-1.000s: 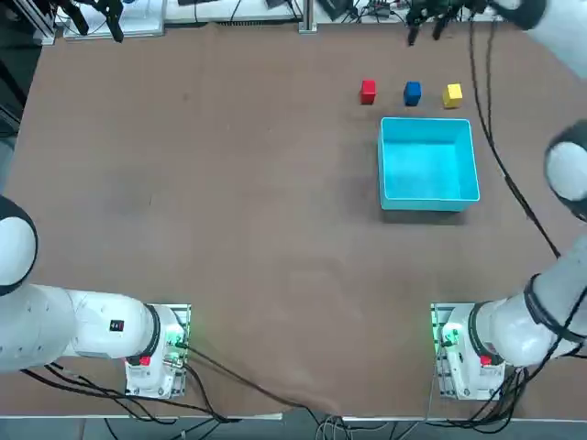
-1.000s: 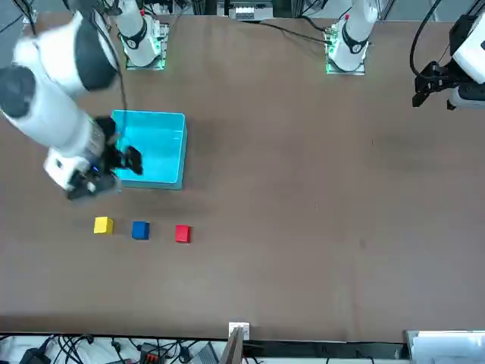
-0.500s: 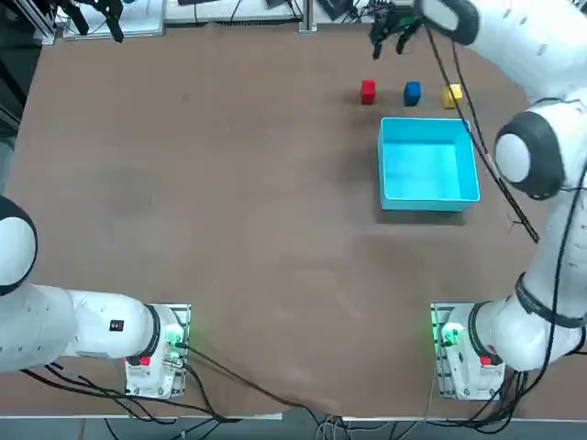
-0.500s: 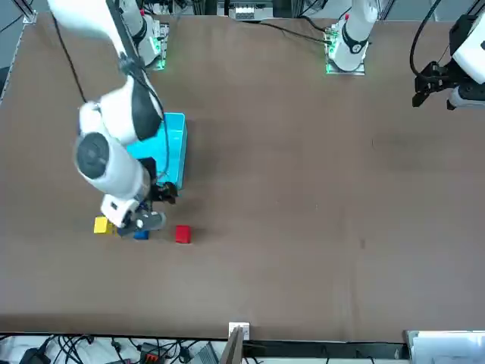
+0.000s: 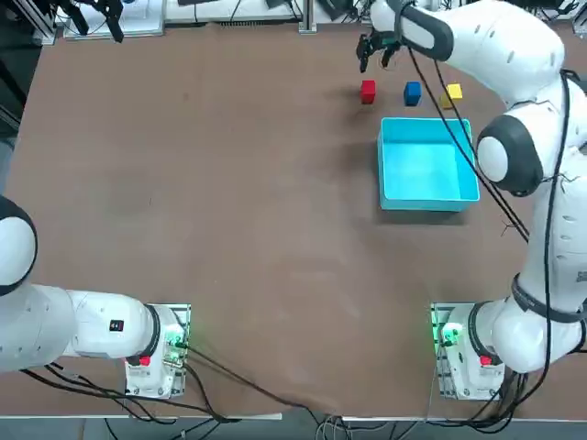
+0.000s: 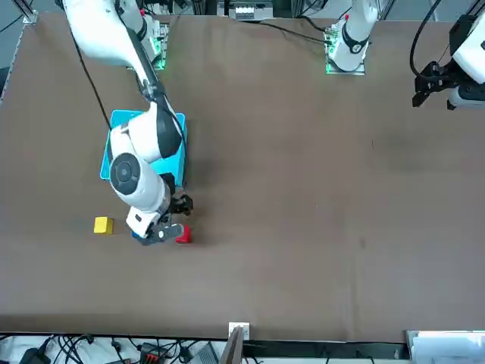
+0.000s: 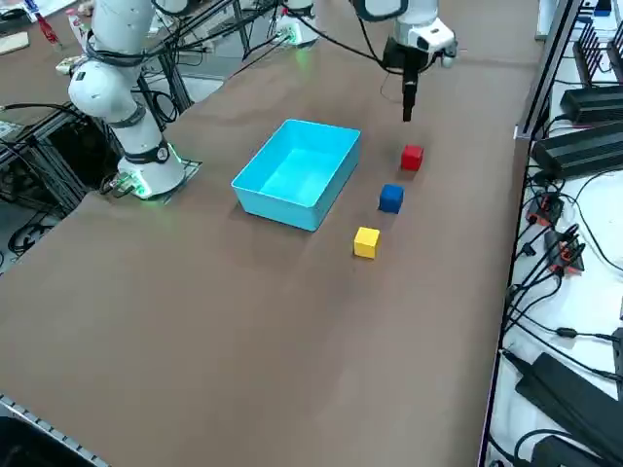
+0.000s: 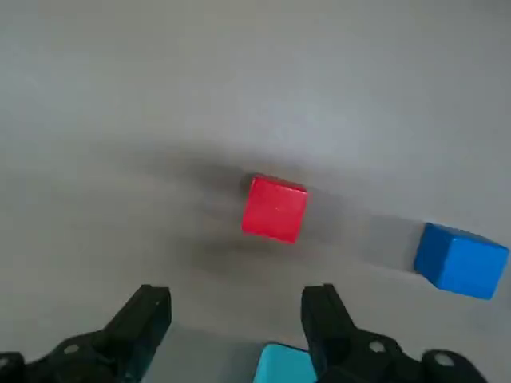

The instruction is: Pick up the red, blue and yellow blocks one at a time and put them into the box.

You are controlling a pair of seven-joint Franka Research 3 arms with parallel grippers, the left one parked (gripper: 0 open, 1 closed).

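Sitting on the brown table [image 5: 229, 229], the red block [image 5: 368, 92] lies at one end of a loose row with the blue block [image 5: 413, 93] in the middle and the yellow block [image 5: 453, 95] at the other end, none touching. Lying near all three, on the side toward the arm bases, the cyan box [image 5: 427, 165], with bare floor showing inside. Hovering above the table near the red block, the right gripper [image 8: 236, 307], fingers spread wide apart with nothing between them. Reaching out over the table, the white right arm [image 5: 541, 165].
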